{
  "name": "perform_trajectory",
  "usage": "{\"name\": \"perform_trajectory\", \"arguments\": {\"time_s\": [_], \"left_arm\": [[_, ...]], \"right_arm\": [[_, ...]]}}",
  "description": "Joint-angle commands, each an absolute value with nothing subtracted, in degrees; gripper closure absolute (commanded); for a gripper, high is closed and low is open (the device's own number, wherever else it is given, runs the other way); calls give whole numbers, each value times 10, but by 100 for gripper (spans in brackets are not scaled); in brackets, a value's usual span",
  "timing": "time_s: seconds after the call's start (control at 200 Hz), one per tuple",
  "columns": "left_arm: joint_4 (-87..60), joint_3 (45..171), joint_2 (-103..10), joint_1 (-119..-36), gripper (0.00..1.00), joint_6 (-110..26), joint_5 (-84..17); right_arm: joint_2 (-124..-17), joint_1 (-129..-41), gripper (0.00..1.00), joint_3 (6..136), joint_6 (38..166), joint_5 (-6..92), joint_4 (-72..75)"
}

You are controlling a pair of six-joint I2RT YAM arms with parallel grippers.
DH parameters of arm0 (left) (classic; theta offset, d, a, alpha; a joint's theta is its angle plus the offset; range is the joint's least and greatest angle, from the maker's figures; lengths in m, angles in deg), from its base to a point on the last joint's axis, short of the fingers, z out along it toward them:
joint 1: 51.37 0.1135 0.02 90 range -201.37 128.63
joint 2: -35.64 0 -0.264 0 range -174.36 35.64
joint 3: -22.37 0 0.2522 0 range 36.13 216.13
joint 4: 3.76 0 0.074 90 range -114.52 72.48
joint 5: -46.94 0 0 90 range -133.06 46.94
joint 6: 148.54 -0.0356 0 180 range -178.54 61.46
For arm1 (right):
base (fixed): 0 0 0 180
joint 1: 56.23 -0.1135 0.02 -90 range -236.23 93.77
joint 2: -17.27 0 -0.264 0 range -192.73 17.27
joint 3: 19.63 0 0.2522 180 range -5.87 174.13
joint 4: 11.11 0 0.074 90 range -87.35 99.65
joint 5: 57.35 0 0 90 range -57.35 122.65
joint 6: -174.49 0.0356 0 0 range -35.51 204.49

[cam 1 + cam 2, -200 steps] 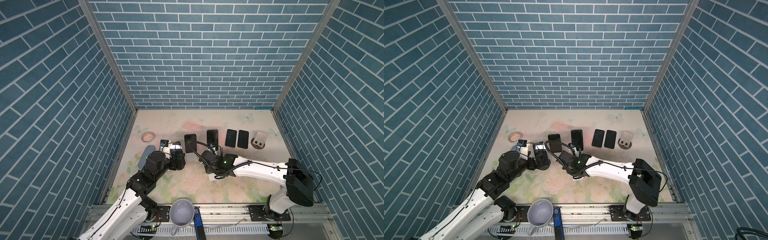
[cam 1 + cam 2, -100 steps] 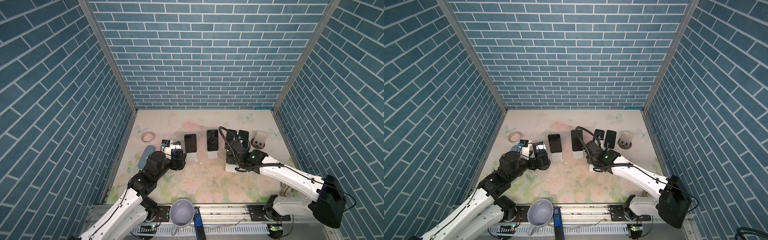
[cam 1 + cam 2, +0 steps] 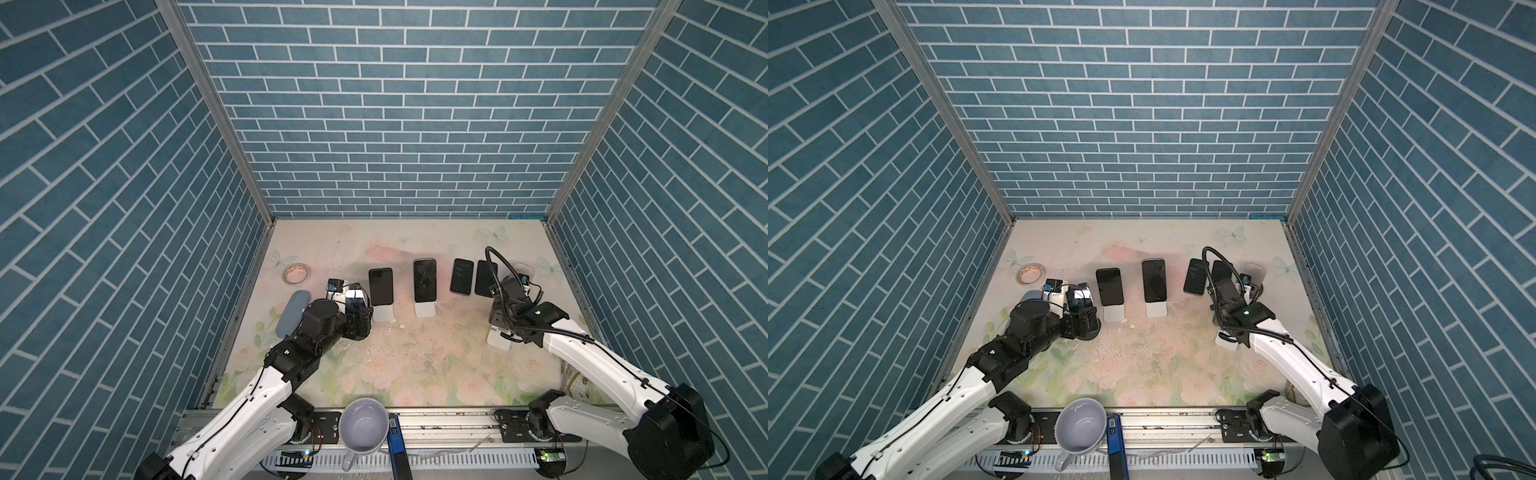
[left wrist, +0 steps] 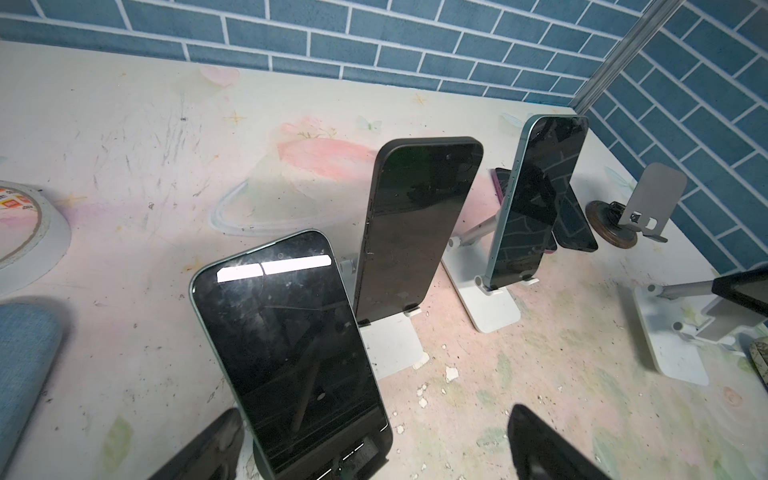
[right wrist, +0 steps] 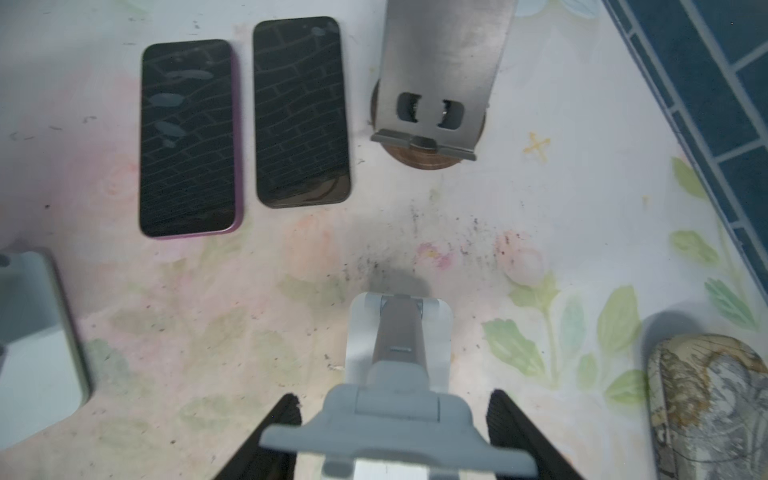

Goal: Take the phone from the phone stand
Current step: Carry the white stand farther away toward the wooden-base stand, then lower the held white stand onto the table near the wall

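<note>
Phone [image 4: 286, 353] noted on its dark stand [image 4: 380, 451] at lower left of the left wrist view, between the wide-released jaws of the left end effector [image 4: 374, 415], nearer one finger. Centring is advised before closure on the long edges, then a lift clear of the lip. Right end effector [image 5: 392, 411] is clenched on a white stand [image 5: 438, 332].

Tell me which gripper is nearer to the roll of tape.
Left. The left gripper stands near the roll of tape, around the leftmost phone; the right gripper is far off, across the table.
</note>
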State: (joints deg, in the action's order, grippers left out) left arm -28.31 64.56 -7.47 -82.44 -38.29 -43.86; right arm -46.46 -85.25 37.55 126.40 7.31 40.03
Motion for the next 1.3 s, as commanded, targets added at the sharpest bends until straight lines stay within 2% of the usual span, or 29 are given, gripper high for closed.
{"name": "perform_trajectory", "arguments": {"time_s": [0.0, 0.365, 0.675, 0.855, 1.075, 1.295], "left_arm": [[-263, 650, -68, -827, 0, -402, -436], [-259, 631, -29, -827, 0, -419, -451], [-258, 633, -34, -827, 0, -417, -454], [-263, 645, -43, -827, 0, -418, -446], [-273, 653, -52, -827, 0, -419, -441], [-282, 652, -39, -827, 0, -416, -446]], "right_arm": [[-455, -825, 42, 371, 1230, 55, 400], [-492, -706, 42, 364, 1172, 127, 333], [-505, -665, 39, 351, 1149, 144, 313], [-501, -660, 30, 340, 1163, 147, 315], [-479, -659, 2, 357, 1174, 140, 335], [-440, -659, 1, 402, 1165, 131, 367]]}}
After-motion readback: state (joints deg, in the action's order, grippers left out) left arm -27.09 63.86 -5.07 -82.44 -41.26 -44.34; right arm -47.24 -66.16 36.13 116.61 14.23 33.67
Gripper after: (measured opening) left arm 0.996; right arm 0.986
